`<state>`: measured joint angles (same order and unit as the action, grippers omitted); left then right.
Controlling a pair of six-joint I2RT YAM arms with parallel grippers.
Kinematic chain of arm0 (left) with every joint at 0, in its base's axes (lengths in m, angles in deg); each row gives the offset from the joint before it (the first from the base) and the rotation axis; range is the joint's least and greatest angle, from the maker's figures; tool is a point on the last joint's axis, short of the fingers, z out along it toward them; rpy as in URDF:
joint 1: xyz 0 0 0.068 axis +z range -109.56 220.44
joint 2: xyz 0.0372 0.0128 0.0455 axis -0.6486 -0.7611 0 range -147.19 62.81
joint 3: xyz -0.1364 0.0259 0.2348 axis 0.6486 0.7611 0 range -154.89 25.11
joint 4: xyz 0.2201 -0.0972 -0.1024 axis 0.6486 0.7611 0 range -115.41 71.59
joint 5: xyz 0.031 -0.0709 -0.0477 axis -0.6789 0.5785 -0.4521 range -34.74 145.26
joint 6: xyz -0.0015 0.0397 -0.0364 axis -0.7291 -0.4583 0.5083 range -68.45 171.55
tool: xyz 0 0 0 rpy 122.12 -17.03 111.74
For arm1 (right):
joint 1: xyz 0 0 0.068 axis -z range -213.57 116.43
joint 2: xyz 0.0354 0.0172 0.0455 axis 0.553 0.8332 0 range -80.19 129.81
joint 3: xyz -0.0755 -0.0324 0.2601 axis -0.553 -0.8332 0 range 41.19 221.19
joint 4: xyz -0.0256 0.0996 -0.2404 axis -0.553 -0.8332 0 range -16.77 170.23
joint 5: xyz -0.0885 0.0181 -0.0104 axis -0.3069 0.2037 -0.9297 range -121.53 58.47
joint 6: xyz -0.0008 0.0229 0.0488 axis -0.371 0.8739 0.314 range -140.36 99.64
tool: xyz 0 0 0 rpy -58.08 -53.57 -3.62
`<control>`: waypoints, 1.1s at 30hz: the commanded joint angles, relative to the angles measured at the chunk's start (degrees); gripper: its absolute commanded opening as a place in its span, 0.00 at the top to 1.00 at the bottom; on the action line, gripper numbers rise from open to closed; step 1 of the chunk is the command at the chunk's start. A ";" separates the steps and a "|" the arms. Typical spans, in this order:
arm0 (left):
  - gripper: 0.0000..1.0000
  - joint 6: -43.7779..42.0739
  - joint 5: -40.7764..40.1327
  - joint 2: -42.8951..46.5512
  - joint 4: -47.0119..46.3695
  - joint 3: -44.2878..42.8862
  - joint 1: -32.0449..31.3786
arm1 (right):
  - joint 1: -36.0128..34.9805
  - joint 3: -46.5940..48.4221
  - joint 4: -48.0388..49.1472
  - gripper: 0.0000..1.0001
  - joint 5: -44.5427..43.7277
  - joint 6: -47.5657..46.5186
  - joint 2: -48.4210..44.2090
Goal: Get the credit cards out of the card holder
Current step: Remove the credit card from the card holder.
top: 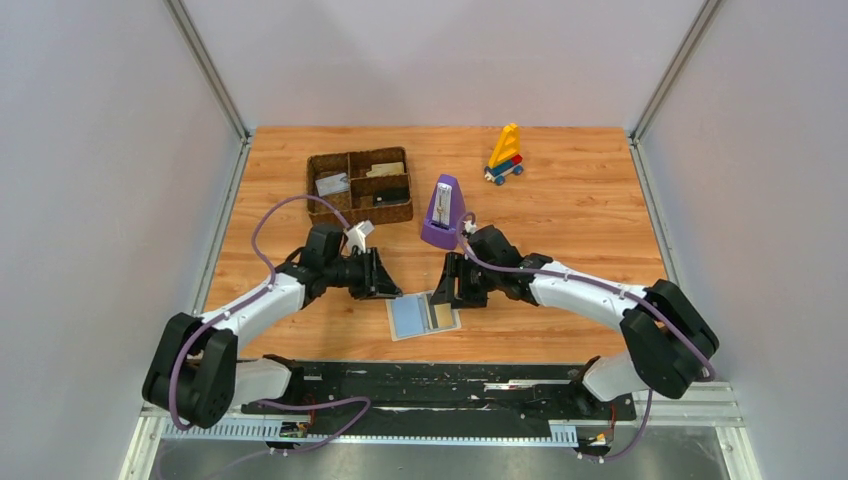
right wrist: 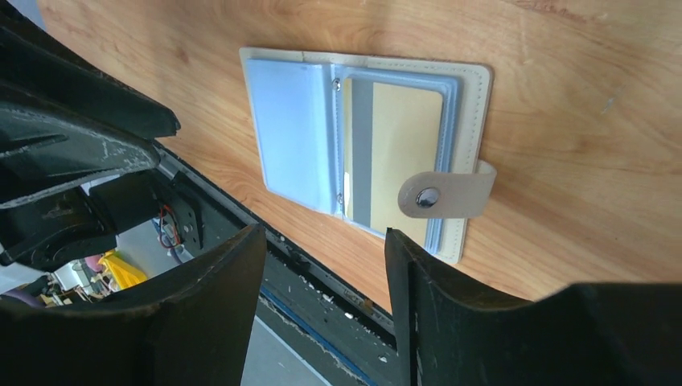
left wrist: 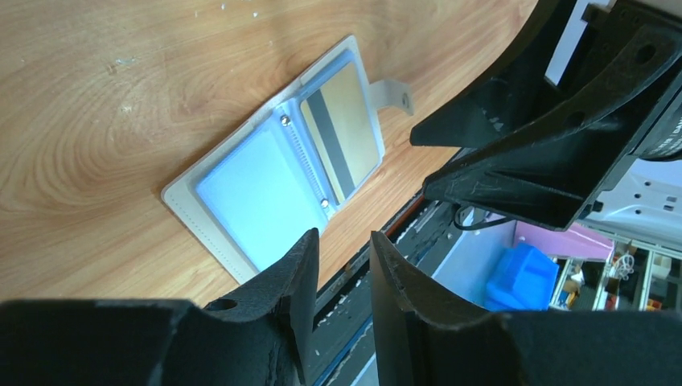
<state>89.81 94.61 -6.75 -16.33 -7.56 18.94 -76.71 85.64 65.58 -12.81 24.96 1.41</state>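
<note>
The holder lies open at the table's near edge, a tan card in its right pocket, so extraction is only starting. The left gripper at its 10 o'clock and the right gripper at 1 o'clock hover empty, jaws apart. Next, probably: pin the holder and pinch the card's edge.

Table carries card holder, tray, metronome, toy.

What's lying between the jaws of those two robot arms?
The open card holder, flat on the wooden table, just on the near side of the gap. A tan card sits in its right half. The top view shows this best.
</note>
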 commanded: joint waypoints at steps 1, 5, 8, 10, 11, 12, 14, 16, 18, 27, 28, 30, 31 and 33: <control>0.63 1.51 -0.10 -1.74 -6.73 2.15 -1.02 | -0.28 2.61 3.36 0.44 -2.12 -0.75 2.33; 0.64 2.04 -0.24 -4.48 -10.30 4.18 -1.53 | -0.28 3.10 4.36 0.46 -2.81 -1.11 4.28; 0.66 0.78 -0.05 -8.13 -10.48 4.38 -1.83 | -0.26 3.27 4.71 0.48 -3.08 -1.36 5.57; 0.67 0.29 -0.57 -9.46 -10.44 4.62 -2.06 | -0.28 3.13 4.77 0.48 -3.37 -1.51 6.08; 0.67 -0.01 -0.93 -9.79 -10.26 4.80 -2.24 | -0.28 2.92 4.81 0.48 -3.71 -1.58 6.24; 0.67 -0.20 -1.82 -9.84 -10.06 4.89 -2.28 | -0.28 2.66 4.81 0.48 -4.31 -1.71 6.26; 0.67 -0.76 -2.89 -9.96 -9.41 5.03 -2.40 | -0.26 2.09 4.90 0.48 -5.93 -1.98 6.37; 0.67 -1.15 -3.45 -10.36 -9.35 5.11 -2.41 | -0.28 1.52 5.10 0.48 -7.37 -2.01 6.46; 0.68 -1.31 -3.62 -10.97 -9.35 5.22 -2.42 | -0.26 1.10 5.52 0.48 -7.74 -2.06 6.71; 0.68 -1.90 -3.45 -13.12 -9.47 5.36 -2.41 | -0.28 -0.24 7.36 0.49 -7.37 -2.17 7.88; 0.68 -1.88 -3.47 -13.03 -9.51 5.40 -2.41 | -0.28 -0.50 7.74 0.49 -7.40 -2.47 7.94; 0.68 -1.89 -3.47 -12.90 -9.48 5.49 -2.41 | -0.28 -0.89 8.22 0.49 -7.43 -2.77 7.88; 0.68 -1.92 -3.49 -12.89 -9.45 5.50 -2.41 | -0.28 -0.98 8.36 0.49 -7.32 -2.86 8.03; 0.68 -1.98 -3.49 -12.88 -9.36 5.51 -2.41 | -0.32 -1.12 8.62 0.49 -7.21 -3.04 8.04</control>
<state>89.71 92.07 -19.38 -24.84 -2.68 16.78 -76.71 84.96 71.26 -19.06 23.21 8.98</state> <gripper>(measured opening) 0.317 0.511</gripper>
